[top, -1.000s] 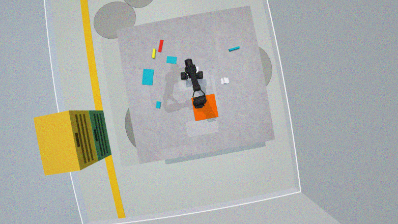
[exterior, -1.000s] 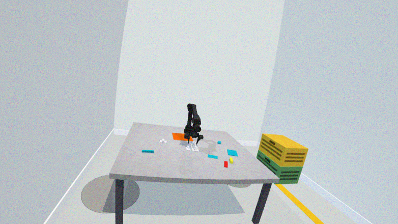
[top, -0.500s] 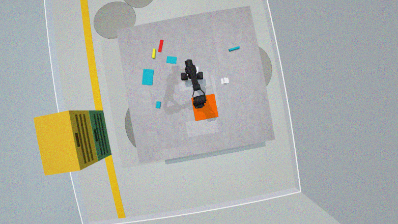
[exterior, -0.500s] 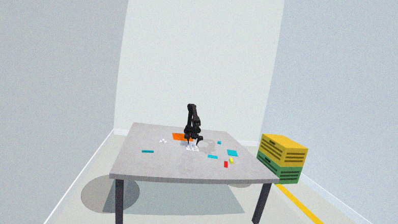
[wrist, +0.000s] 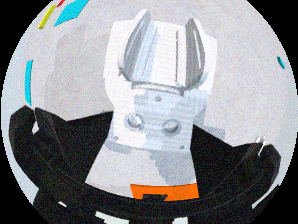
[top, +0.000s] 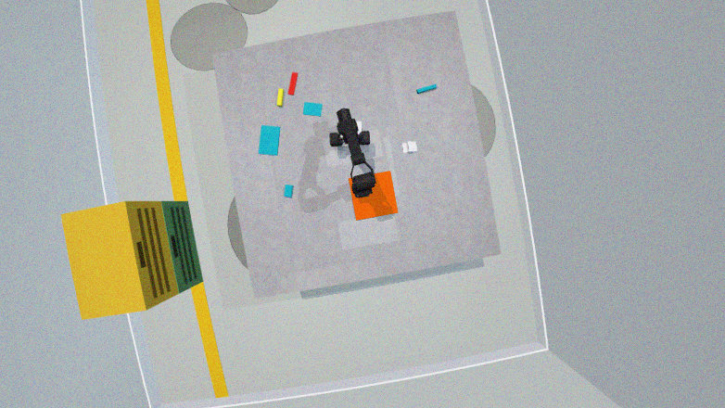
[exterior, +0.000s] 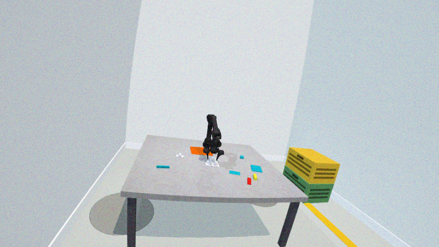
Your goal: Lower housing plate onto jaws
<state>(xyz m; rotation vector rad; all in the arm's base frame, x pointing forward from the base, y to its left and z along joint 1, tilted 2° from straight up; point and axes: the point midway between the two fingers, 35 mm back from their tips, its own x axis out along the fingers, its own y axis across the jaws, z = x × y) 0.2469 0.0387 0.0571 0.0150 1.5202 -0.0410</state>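
Observation:
The white housing plate (wrist: 152,137), with two round holes, is between my gripper's black fingers (wrist: 153,120) (exterior: 212,158). My gripper is shut on its two sides. The two white jaws (wrist: 137,52) (wrist: 194,57) stand side by side, apart, just beyond the plate's far edge, on the white base (wrist: 212,50) (exterior: 211,165). The plate covers the rear of the base, the pins and the stubs. Whether it touches the stubs or sits level cannot be told. In the top view the arm hides nearly all of this.
The arm's foot stands on an orange sheet (top: 382,202) (exterior: 196,150). A small white part (top: 412,146) (exterior: 180,155) lies to one side. A red block (top: 293,83), a yellow block (top: 279,97), a teal bar (top: 426,88) and several cyan pieces lie farther off on the grey table (top: 446,202).

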